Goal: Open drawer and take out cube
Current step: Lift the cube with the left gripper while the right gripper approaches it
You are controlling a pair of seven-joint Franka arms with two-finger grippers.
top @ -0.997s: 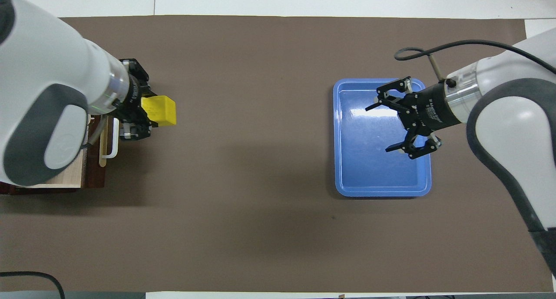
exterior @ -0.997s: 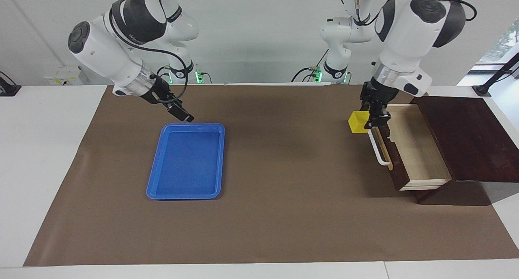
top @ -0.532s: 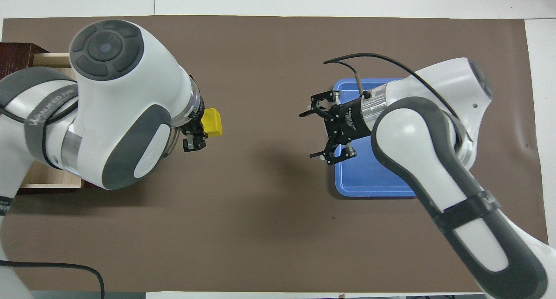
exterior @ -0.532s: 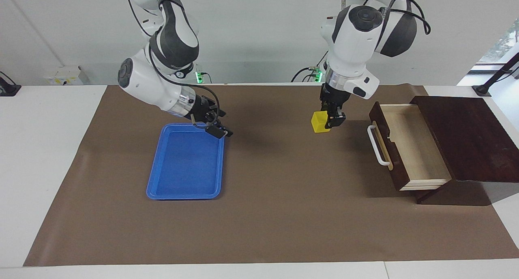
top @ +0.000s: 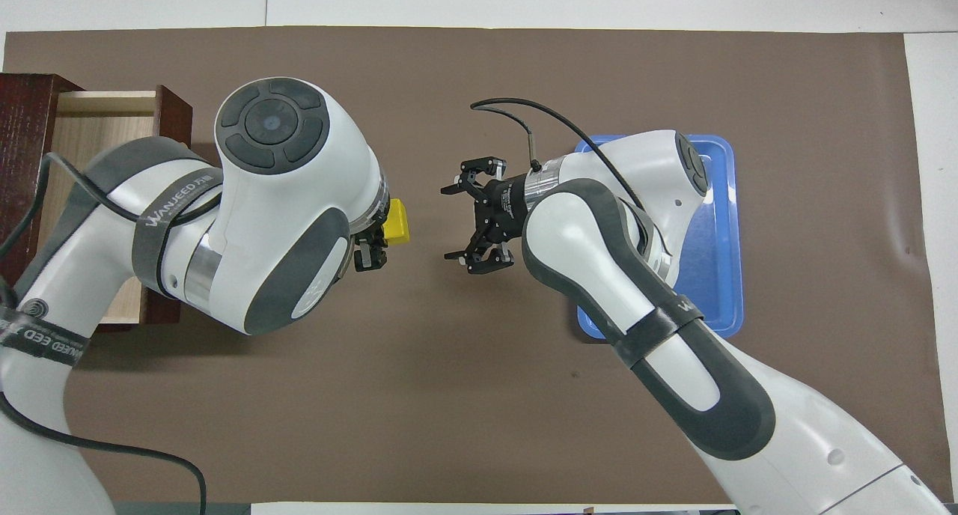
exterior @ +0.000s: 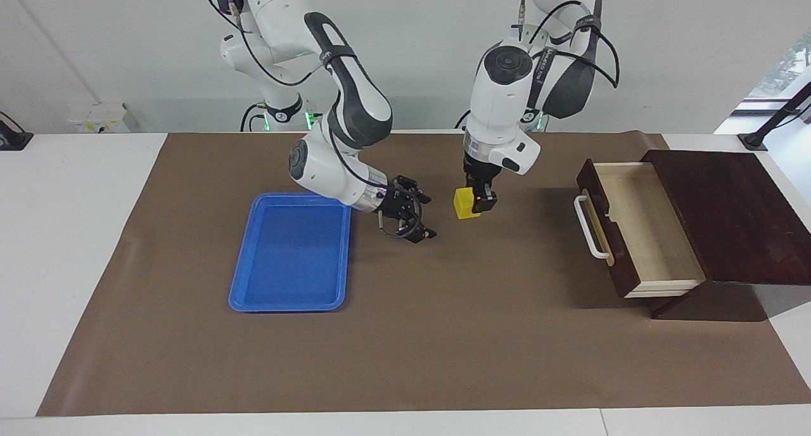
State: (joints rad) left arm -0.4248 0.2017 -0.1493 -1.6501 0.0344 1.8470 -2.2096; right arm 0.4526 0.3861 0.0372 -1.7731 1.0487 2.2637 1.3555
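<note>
The left hand (exterior: 476,203) grips the yellow cube (exterior: 466,203), held in the air over the brown mat (exterior: 443,334) on the tabletop, between the drawer (exterior: 640,227) and the blue tray (exterior: 291,252). The drawer is pulled out of its dark box (exterior: 728,214), its pale inside showing nothing in it. The right hand (exterior: 415,217) hangs over the mat just beside the tray, fingers (top: 458,189) spread wide and pointed at the cube, holding nothing.
</note>
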